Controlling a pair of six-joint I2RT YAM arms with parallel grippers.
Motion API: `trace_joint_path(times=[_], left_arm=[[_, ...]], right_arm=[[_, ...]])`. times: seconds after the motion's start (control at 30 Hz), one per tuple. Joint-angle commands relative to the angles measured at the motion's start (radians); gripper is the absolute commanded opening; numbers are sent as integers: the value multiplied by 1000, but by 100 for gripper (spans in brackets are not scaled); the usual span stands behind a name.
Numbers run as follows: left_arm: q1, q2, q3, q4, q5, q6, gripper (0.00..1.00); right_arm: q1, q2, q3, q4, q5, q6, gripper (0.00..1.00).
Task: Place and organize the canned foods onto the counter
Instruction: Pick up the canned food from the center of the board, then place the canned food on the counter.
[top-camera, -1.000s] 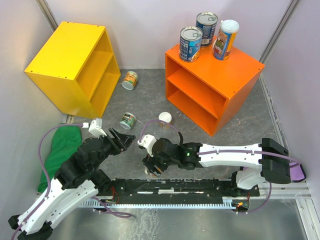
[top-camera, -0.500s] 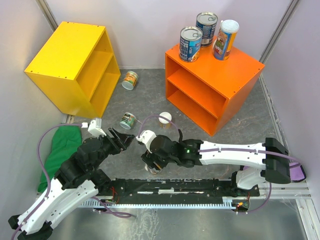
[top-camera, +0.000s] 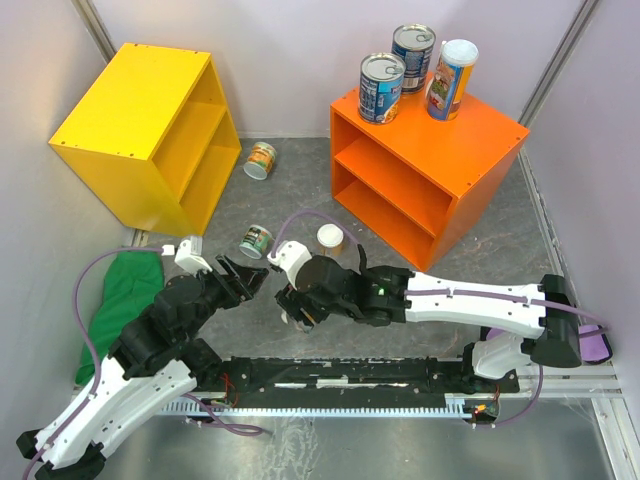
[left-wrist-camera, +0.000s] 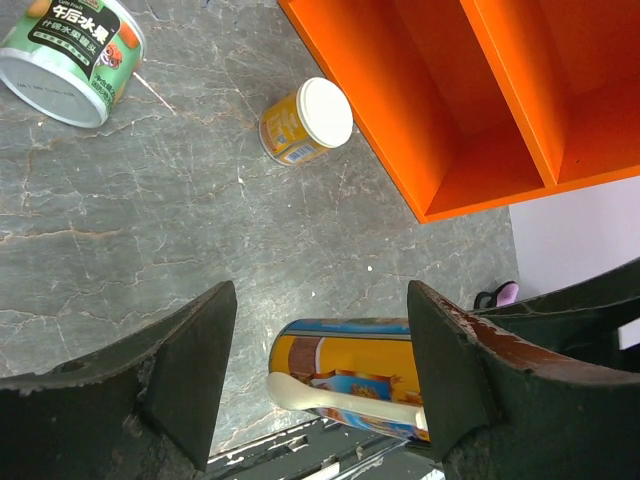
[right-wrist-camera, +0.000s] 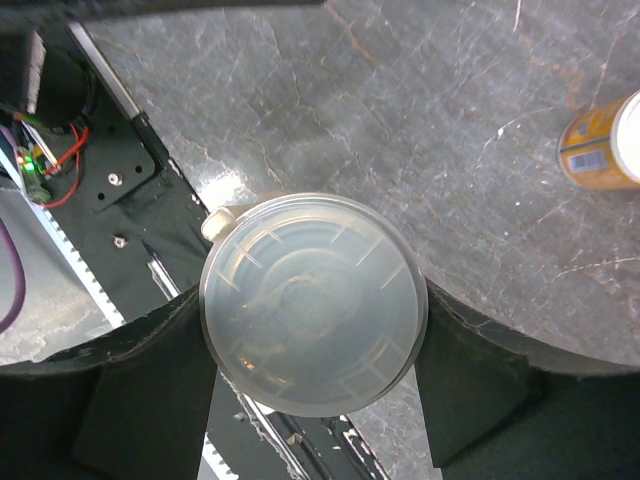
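far left, the yellow cabinet (top-camera: 130, 100) has a can (top-camera: 260, 160) lying on its side just beside it. then we see the left gripper (top-camera: 250, 276), jaws spread wide with nothing in them, near a green-labelled can (top-camera: 256, 241) that's also tipped over. the right gripper (right-wrist-camera: 312, 340) is clamped on a pale-lidded can (right-wrist-camera: 312, 290) low over the grey floor, near a short yellow can (top-camera: 330, 238) standing lid up. over on the right, the orange counter (top-camera: 480, 140) carries the front blue tin (top-camera: 381, 88), the back blue tin (top-camera: 413, 57) and a tall slim can (top-camera: 451, 79) on top.

Chinese characters on green-labelled can (left-wrist-camera: 70, 55), barcode on yellow can (left-wrist-camera: 300, 125), nothing else legible
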Motion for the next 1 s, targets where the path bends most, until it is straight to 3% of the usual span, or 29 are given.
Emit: trace_joint_path(times=[0.0, 0.63, 0.97], left_arm=[[-2, -1, 46, 31, -34, 54, 76], [-1, 21, 71, 42, -15, 54, 76], [-1, 35, 82, 49, 2, 53, 75]], right_arm=[[-5, -31, 144, 40, 79, -14, 7], [-22, 47, 617, -263, 313, -49, 2], [-110, 92, 841, -361, 411, -92, 2]])
